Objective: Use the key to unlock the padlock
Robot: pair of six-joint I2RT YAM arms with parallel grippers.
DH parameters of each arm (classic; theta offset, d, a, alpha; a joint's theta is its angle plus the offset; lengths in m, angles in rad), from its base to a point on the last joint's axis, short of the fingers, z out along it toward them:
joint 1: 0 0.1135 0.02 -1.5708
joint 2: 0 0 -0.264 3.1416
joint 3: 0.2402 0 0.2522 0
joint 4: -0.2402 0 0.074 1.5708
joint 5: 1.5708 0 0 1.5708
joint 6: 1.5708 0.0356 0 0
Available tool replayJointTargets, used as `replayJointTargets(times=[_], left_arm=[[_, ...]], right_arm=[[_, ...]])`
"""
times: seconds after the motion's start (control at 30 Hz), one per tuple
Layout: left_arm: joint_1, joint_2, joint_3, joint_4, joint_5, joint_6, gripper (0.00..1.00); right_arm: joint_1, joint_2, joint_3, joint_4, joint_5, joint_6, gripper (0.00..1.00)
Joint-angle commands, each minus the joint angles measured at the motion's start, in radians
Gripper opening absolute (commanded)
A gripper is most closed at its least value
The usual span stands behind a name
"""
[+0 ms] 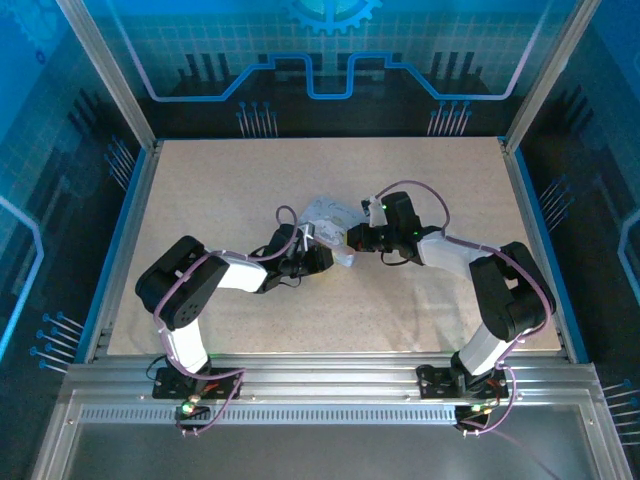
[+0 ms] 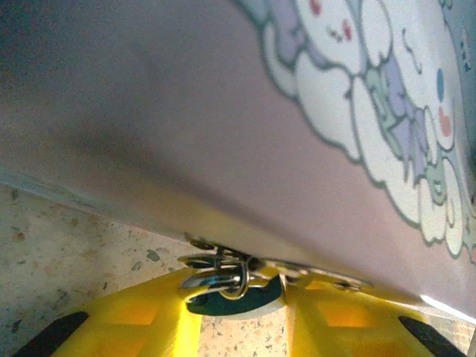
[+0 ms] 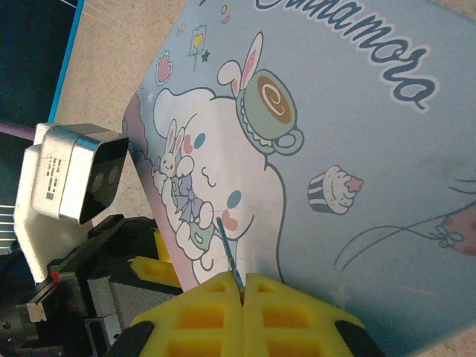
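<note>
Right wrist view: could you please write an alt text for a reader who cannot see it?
The right hand is shut on a thin silvery key, held in front of a pale blue box printed with a white cartoon animal. The other arm's grey camera sits at the left.

Two hands (image 2: 242, 309) (image 3: 243, 290), one printed tin (image 3: 357, 149), one thin key (image 3: 230, 256), one cluster of metal rings (image 2: 223, 271), one table (image 1: 250, 180).
</note>
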Motion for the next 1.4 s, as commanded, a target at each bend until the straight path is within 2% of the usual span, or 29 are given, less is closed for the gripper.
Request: replayJointTargets(times=[0.0, 0.3, 0.63, 0.83, 0.9, 1.07, 1.37], left_arm=[[-0.005, -0.001, 0.007, 0.049, -0.018, -0.011, 0.29], [-0.002, -0.037, 0.005, 0.037, 0.036, -0.001, 0.25], [-0.003, -0.109, 0.003, 0.015, 0.103, -0.068, 0.21], [-0.003, -0.111, -0.005, 0.047, 0.132, -0.134, 0.2], [-0.002, -0.114, -0.007, 0.047, 0.133, -0.155, 0.24], [-0.003, -0.125, -0.014, 0.06, 0.139, -0.183, 0.21], [-0.005, -0.136, -0.022, 0.077, 0.138, -0.227, 0.2]], right_arm=[[0.025, 0.001, -0.033, -0.058, -0.008, 0.007, 0.0], [0.024, -0.078, -0.036, -0.025, -0.012, -0.032, 0.0], [0.03, -0.325, -0.168, -0.025, 0.072, -0.152, 0.0], [0.105, -0.459, -0.288, -0.03, 0.155, -0.232, 0.0], [0.133, -0.481, -0.323, -0.016, 0.19, -0.243, 0.0], [0.178, -0.473, -0.404, 0.094, 0.235, -0.231, 0.01], [0.219, -0.36, -0.452, 0.29, 0.268, -0.204, 0.0]])
